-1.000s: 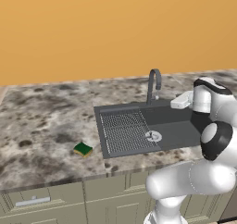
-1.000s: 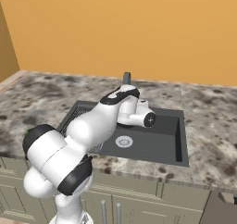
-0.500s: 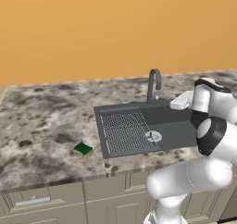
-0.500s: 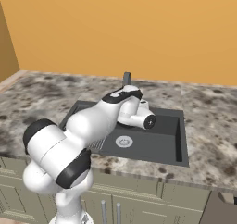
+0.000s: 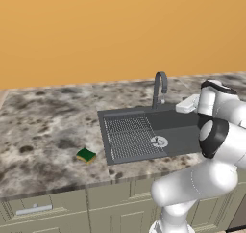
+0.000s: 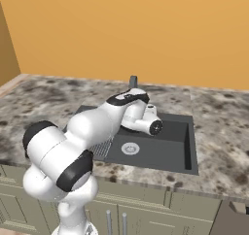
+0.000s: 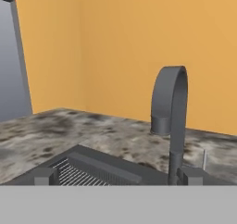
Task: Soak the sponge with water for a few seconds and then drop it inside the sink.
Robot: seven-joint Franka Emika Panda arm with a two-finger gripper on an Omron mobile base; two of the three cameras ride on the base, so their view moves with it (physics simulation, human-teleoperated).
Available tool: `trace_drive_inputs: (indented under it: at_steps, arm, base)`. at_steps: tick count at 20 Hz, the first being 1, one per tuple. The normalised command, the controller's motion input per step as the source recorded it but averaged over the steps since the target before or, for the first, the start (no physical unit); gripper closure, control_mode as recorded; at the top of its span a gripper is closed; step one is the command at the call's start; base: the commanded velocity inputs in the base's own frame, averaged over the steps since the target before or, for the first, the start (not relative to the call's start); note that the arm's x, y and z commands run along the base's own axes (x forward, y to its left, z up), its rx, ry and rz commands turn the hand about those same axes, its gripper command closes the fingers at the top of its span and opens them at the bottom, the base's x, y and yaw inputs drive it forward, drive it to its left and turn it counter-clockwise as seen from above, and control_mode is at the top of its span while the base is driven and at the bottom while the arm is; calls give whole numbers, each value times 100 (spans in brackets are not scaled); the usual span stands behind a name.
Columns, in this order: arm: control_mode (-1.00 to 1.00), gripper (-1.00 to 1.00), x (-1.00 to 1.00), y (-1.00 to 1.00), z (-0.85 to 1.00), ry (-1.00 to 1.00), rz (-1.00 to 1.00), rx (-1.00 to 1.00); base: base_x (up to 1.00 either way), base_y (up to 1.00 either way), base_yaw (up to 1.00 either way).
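Sponge [image 5: 86, 155] flat on the marble counter [image 5: 43, 126], green face up, just off the left edge of the sink [image 5: 144, 135] — near the ribbed drainboard [image 5: 129, 138] but not touching it. Square block, so no clear long axis; turned cornerwise to the sink's edge, 1 corner toward the counter's front.

Sink basin with round silver drain [image 5: 159, 141] to the right of the drainboard, curved grey faucet [image 5: 160, 87] at the sink's back rim. No stream visible at the spout.

Compared with 1 second ago: sponge, sink and faucet in the same spots; arm's elbow swung a little, hand much where it was over the back right part of the sink.

Gripper [image 7: 118, 177] over the sink, aimed at the faucet, with 2 dark fingertips [image 7: 44, 176] spread wide and nothing between them — faucet column seen close to the right tip in the hand view. Sponge well apart from the gripper, on the far side of the drainboard from it.
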Motion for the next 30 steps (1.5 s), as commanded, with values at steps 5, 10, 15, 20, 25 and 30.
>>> trace_drive_inputs:
  at_steps: [5, 10, 15, 20, 25, 30]
  arm:
    - [-100, -100, 17, -1, 0, 0, -7, 0]
    - [-100, -100, 23, -1, -5, -2, -4, 0]
    - [-100, -100, 14, 0, -5, -1, 0, 0]
    - [-100, -100, 1, 0, -5, 0, 0, 2]
    - [-100, -100, 0, 0, -7, 0, 0, 0]
    - [-100, -100, 1, 0, -11, 0, 0, 1]
  base:
    - [0, 0, 0]
    - [0, 0, 0]
    - [0, 0, 0]
    - [0, 0, 0]
    - [0, 0, 0]
    - [0, 0, 0]
